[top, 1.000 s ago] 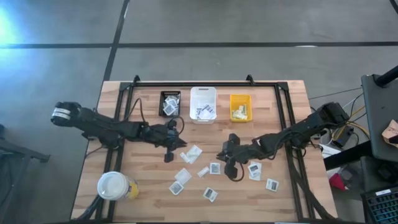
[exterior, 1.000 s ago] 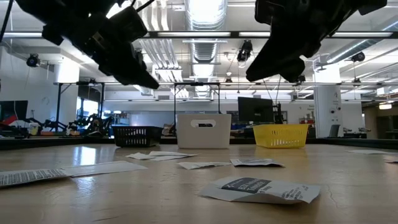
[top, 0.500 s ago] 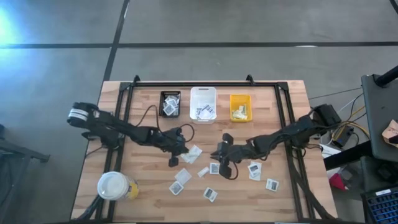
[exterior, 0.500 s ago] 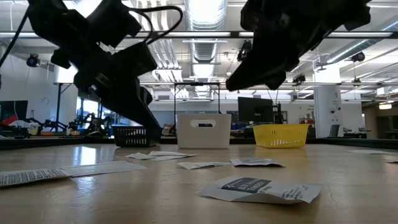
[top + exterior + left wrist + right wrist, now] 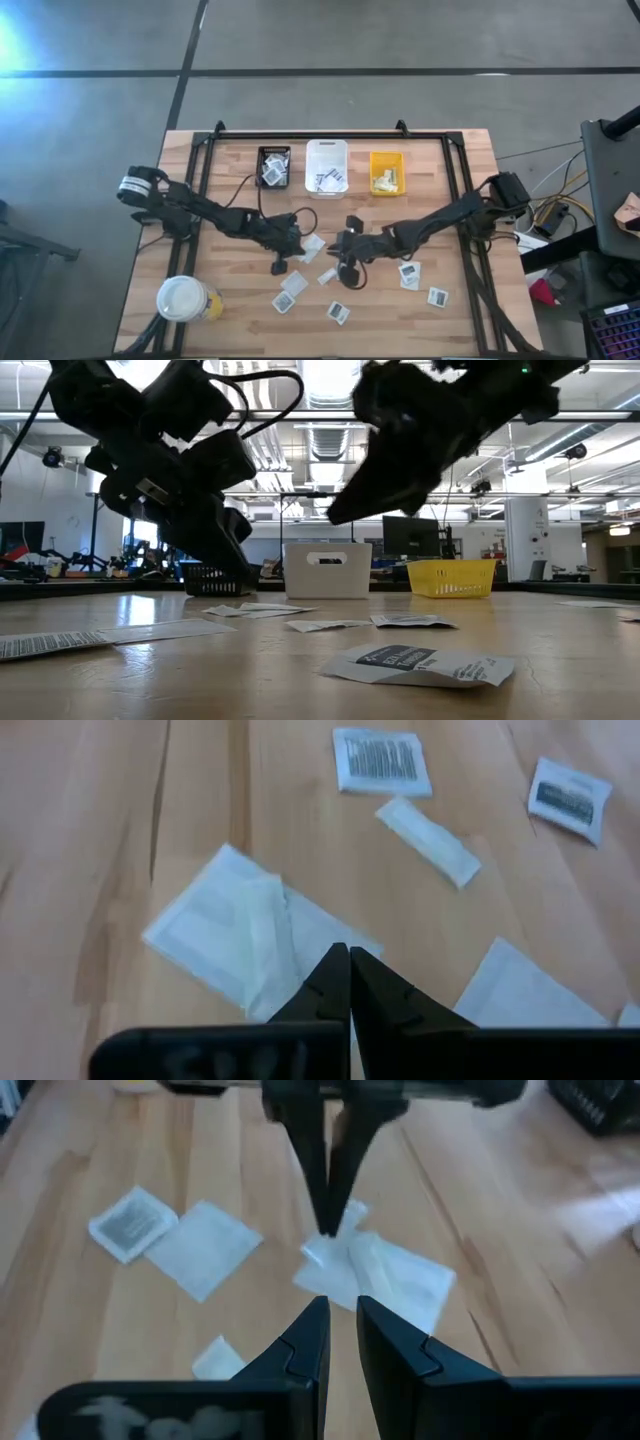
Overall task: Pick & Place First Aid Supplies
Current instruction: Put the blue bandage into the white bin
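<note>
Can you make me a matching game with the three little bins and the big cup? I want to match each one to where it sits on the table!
Things:
1. black bin
2. white bin
3. yellow bin
4. white-lidded cup

Places (high view):
A. middle of the bin row
B. near the table's bottom-left corner
C. right end of the bin row
D. left end of the bin row

Pairs: 1-D, 2-A, 3-C, 4-B

1 camera overhead, 1 at table height, 2 wrist cameras sharing the overlapped packets [image 5: 240, 935].
</note>
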Available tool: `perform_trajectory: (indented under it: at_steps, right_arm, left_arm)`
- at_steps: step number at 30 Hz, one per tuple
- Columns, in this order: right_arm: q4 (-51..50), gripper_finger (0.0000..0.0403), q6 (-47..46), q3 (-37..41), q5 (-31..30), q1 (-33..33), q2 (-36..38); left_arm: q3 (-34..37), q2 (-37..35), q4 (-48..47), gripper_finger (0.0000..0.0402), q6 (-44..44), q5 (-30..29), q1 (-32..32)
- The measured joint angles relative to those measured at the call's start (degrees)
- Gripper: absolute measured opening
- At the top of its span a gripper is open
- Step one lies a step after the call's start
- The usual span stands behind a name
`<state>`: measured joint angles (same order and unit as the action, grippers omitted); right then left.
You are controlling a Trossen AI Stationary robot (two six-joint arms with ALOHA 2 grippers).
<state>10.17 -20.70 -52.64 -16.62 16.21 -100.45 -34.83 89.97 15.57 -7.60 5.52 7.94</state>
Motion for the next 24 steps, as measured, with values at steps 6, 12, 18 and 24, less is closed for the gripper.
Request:
perform_trajectory:
  at_steps: [6,12,18,24]
  right_arm:
    - [-0.5,0.0052,1.6,-3.1,0.0,-1.0,-4.9]
    - [-0.8,0.0052,1.9,-6.4,0.0,-2.5,-9.3]
    - [-8.5,0.0052,10.4,-8.4,0.0,-3.0,-11.2]
    - [-12.6,0.0052,30.9,-12.6,-2.4,-3.0,-12.5]
  left_arm:
    - [0.4,2.0,-3.0,0.0001,-0.5,-1.1,0.0]
    - [0.3,2.1,-4.5,0.0002,-1.6,-3.4,0.1]
    - [0.5,2.1,-5.9,0.0002,-0.1,-3.6,0.1]
    - [1.1,2.0,-6.0,0.0001,2.0,-3.6,-0.2]
